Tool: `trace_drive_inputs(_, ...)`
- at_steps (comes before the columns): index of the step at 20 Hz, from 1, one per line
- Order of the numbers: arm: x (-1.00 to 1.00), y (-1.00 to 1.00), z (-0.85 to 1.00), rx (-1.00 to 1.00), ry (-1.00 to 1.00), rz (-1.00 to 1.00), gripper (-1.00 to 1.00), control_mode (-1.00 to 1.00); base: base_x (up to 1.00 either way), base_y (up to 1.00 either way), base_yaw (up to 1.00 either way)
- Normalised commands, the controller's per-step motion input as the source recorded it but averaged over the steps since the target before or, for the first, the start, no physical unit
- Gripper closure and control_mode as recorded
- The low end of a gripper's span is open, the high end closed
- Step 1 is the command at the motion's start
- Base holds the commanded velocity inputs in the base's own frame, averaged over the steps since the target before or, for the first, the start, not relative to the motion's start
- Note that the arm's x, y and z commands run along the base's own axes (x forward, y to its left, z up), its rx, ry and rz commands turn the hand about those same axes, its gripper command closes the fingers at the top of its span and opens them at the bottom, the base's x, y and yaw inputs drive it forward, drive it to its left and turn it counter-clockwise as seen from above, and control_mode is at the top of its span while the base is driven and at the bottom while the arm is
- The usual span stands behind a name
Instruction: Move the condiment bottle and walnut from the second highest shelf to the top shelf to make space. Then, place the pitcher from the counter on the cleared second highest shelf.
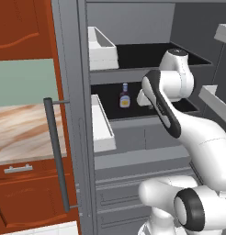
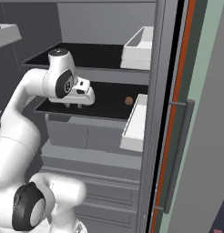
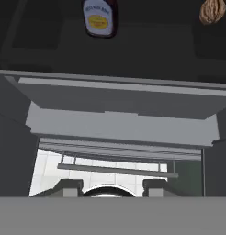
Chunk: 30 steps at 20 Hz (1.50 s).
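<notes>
- Black shelf boards with grey front rims sit in a grey cabinet; we see the top shelf (image 1: pixel 147 55) above and the second highest shelf (image 1: pixel 133 112) just under it.
- On the second highest shelf we see the condiment bottle (image 1: pixel 125 96) standing upright, dark red-brown with a pale cap and a yellow-white label.
- In the right base view we find the walnut (image 2: pixel 129 101) lying on the same board, small and tan, near the white bin (image 2: pixel 135 122) that hangs at the shelf's right end.
- In the hand view the bottle's label shows at the upper edge and the walnut in the upper right corner, the two well apart on the dark board.
- We see the gripper (image 2: pixel 73 106) pointing downward over the front edge of the second highest shelf, with nothing between its fingertips (image 3: pixel 69 188).
- Both dark fingertips stand apart with a gap between them, so we read the pincer as released and holding nothing.
- The gripper is to the right of the bottle in the left base view and does not touch it.
- To the left of the cabinet we see the counter (image 1: pixel 18 133), beige-pink marbled, over red-brown fronts.
- Another white bin (image 1: pixel 102 48) rests at the left end of the top shelf.
</notes>
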Motion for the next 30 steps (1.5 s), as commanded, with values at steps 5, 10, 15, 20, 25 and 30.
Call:
trace_drive_inputs(5, -0.01, 0.00, -0.11, 0.00, -0.08, 0.00, -1.00, -1.00, 0.00, 0.00, 0.00)
trace_drive_inputs(10, 0.00, 0.10, 0.00, 0.00, -0.29, 0.00, -1.00, -1.00, 0.00, 0.00, 0.00)
trace_drive_inputs(15, 0.00, 0.18, 0.01, 0.00, -0.33, 0.00, -1.00, -1.00, 0.00, 0.00, 0.00)
trace_drive_inputs(20, 0.07, 0.08, 0.00, 0.03, -0.18, 0.00, -1.00, -1.00, 0.00, 0.00, 0.00)
trace_drive_inputs(25, 0.21, 0.17, 0.00, 0.04, -0.14, 0.00, -1.00, -1.00, 0.00, 0.00, 0.00)
trace_drive_inputs(30, 0.25, 0.06, 0.00, 0.05, -0.04, 0.00, -1.00, -1.00, 0.00, 0.00, 0.00)
